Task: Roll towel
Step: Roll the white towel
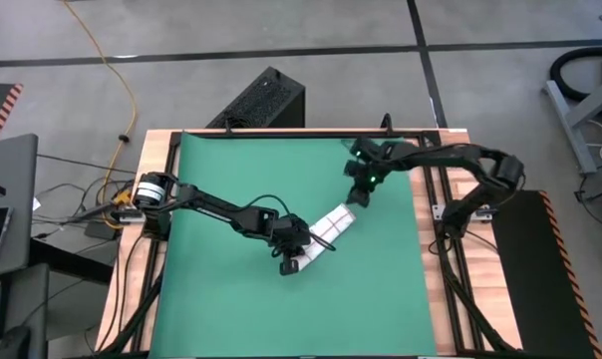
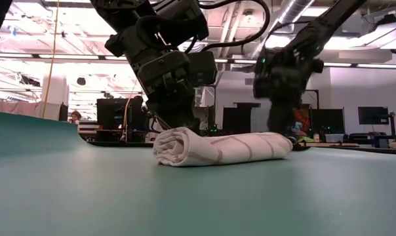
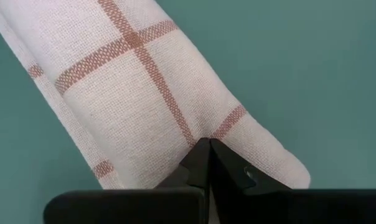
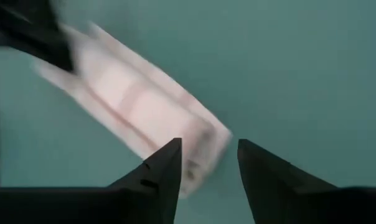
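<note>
A green mat (image 1: pixel 381 299) covers the table, and on it the towel (image 2: pixel 217 148) lies rolled into a tight tube near the middle. The left gripper (image 3: pixel 208 149) sits at the roll's nearer end with its fingers clenched together, tips touching the cloth. Beyond, the right gripper (image 4: pixel 208 152) hangs just off the far end, fingers parted, grasping nothing.
</note>
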{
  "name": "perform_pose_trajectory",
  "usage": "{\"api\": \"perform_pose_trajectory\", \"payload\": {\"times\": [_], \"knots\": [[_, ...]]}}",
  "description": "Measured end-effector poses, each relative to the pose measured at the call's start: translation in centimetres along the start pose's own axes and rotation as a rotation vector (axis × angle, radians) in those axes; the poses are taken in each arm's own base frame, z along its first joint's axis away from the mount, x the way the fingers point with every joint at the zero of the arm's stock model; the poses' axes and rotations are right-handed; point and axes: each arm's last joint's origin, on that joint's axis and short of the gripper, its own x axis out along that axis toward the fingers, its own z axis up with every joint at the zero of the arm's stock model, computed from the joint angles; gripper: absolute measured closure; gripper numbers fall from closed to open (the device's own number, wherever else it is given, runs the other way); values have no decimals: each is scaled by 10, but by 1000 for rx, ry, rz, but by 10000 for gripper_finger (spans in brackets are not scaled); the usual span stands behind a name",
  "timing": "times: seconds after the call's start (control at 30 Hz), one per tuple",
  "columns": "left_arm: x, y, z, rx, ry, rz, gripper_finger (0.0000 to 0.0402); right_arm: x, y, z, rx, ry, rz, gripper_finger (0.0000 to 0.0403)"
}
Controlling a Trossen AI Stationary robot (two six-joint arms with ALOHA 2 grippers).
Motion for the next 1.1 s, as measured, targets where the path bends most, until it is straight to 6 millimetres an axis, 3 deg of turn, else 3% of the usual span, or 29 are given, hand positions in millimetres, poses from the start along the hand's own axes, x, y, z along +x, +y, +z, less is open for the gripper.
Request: {"api": "perform_pose_trajectory", "payload": {"times": [0.13,0.23,0.5,0.67,1.1], "knots": [[0,1,0,-2,0,1,401,-24,17,6,-114,-153,74,239],[0,1,0,13,-4,1,402,-23,27,2,-171,-240,135,250],[1,1,3,22,-39,16,401,14,35,-20,-167,-316,302,312],[1,1,2,27,-35,17,401,35,36,-19,-190,-304,340,338],[-2,0,6,-22,-58,14,402,90,7,-32,-141,-191,327,362]]}}
